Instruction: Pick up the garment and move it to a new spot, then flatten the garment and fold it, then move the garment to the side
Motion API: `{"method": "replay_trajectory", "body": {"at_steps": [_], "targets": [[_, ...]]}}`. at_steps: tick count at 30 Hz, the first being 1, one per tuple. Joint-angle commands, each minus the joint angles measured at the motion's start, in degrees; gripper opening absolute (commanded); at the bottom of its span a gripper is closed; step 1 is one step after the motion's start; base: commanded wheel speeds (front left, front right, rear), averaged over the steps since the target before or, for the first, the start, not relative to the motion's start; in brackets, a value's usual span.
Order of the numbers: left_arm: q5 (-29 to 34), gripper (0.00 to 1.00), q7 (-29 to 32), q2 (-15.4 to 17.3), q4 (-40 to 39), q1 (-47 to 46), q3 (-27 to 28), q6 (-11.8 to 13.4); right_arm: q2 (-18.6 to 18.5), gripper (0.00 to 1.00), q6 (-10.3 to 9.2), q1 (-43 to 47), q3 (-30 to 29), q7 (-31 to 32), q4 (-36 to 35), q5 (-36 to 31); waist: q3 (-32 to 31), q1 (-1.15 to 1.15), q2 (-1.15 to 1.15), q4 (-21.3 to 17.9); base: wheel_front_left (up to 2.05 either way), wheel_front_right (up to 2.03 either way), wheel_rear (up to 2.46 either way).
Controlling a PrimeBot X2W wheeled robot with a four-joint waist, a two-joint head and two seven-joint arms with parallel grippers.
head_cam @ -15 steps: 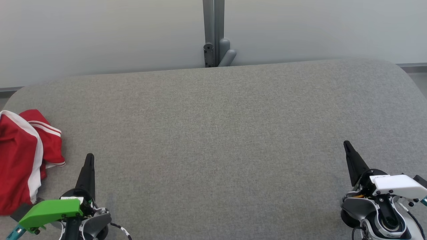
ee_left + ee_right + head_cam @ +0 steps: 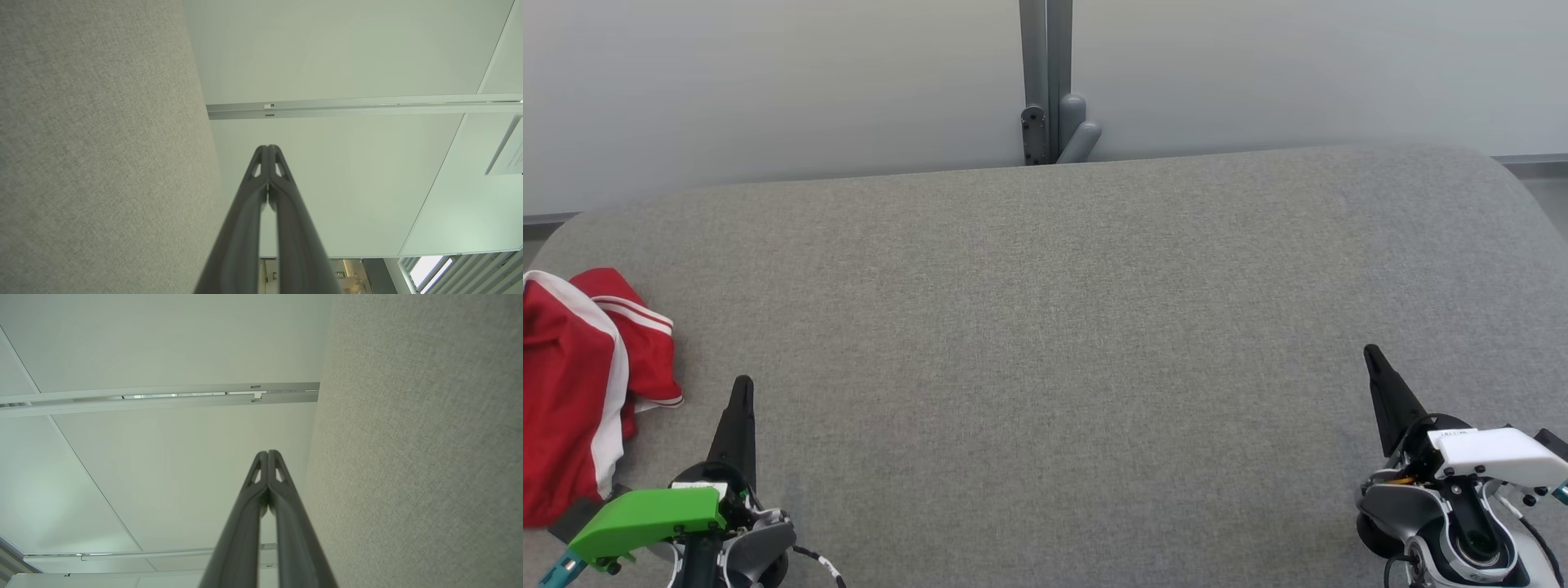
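Red garment (image 2: pixel 568 392) lies beside left gripper (image 2: pixel 742 384), far from right gripper (image 2: pixel 1370 353), jaws all closed.

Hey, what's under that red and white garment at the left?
The garment lies crumpled on the gray padded surface. Anything beneath its folds is covered.

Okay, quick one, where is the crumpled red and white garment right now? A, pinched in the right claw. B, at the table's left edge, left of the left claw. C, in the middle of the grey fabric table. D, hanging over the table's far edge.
B: the crumpled red and white garment lies at the left edge of the grey fabric table, to the left of the shut, empty left claw.
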Motion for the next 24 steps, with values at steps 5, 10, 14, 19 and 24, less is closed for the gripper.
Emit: {"method": "replay_trajectory", "body": {"at_steps": [5, 10, 14, 19, 24], "targets": [[-0.1, 0.00, 0.1, 0.3, -0.1, -0.7, 0.2, -0.2, -0.3, 0.00, 0.02, 0.8, -0.1, 0.1, -0.2, 0.3, 0.0, 0.00, 0.13, 0.0, 0.00, 0.00, 0.00], [-0.1, 0.00, 0.1, 0.3, -0.1, -0.7, 0.2, -0.2, -0.3, 0.00, 0.02, 0.8, -0.1, 0.1, -0.2, 0.3, 0.0, 0.00, 0.13, 0.0, 0.00, 0.00, 0.00], [-0.1, 0.00, 0.1, 0.3, -0.1, -0.7, 0.2, -0.2, -0.3, 0.00, 0.02, 0.8, -0.1, 0.1, -0.2, 0.3, 0.0, 0.00, 0.13, 0.0, 0.00, 0.00, 0.00], [-0.1, 0.00, 0.1, 0.3, -0.1, -0.7, 0.2, -0.2, -0.3, 0.00, 0.02, 0.8, -0.1, 0.1, -0.2, 0.3, 0.0, 0.00, 0.13, 0.0, 0.00, 0.00, 0.00], [-0.1, 0.00, 0.1, 0.3, -0.1, -0.7, 0.2, -0.2, -0.3, 0.00, 0.02, 0.8, -0.1, 0.1, -0.2, 0.3, 0.0, 0.00, 0.13, 0.0, 0.00, 0.00, 0.00]]}}
